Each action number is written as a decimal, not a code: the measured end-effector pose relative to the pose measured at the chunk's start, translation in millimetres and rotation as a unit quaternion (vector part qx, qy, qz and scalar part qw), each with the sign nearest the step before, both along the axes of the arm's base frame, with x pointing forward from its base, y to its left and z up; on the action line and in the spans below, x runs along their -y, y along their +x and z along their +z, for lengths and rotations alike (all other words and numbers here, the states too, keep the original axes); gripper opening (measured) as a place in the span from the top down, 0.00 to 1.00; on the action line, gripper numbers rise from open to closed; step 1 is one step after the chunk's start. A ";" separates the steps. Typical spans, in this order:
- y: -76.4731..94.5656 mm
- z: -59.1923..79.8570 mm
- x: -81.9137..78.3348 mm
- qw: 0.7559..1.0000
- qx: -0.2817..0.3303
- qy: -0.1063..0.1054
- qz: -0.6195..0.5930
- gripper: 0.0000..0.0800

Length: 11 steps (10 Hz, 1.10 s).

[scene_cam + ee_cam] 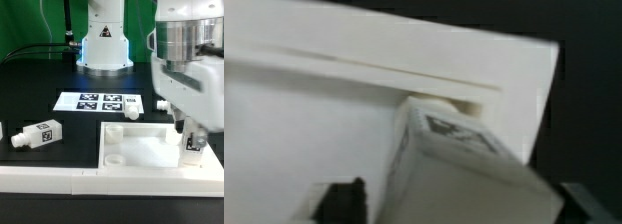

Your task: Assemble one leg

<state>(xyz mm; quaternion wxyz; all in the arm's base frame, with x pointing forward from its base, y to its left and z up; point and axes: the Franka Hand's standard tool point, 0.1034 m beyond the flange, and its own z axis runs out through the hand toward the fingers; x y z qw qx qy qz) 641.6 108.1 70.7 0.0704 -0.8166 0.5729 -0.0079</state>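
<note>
I found no readable words or numbers. Only black-and-white square tags stood on the thin flat white marker board (98, 101) and the small white plastic block-shaped legs (37, 134).

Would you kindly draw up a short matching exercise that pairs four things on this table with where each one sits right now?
Things:
1. the leg in the gripper
2. the loose leg
3. the marker board
4. the tabletop

Places:
A. flat on the black table in front of the arm's base
B. lying on its side alone toward the exterior view's left
C. upright at the tabletop's corner on the exterior view's right
D. just behind the long white rail

Pairs: 1-C, 2-B, 3-A, 4-D
</note>
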 end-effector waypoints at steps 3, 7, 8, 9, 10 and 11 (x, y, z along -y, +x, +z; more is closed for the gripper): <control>-1.2 -0.1 0.5 0.991 0.009 -0.012 0.131 0.20; 0.4 -0.6 -5.2 0.907 0.033 -0.063 0.415 0.19; 0.7 -0.6 -3.8 0.921 0.030 -0.061 0.384 0.24; 0.6 -0.7 -4.0 0.925 0.030 -0.061 0.373 0.41; 0.6 -0.7 -3.4 0.924 0.029 -0.062 0.376 0.59; 0.6 -0.8 -3.1 0.933 0.027 -0.060 0.353 0.59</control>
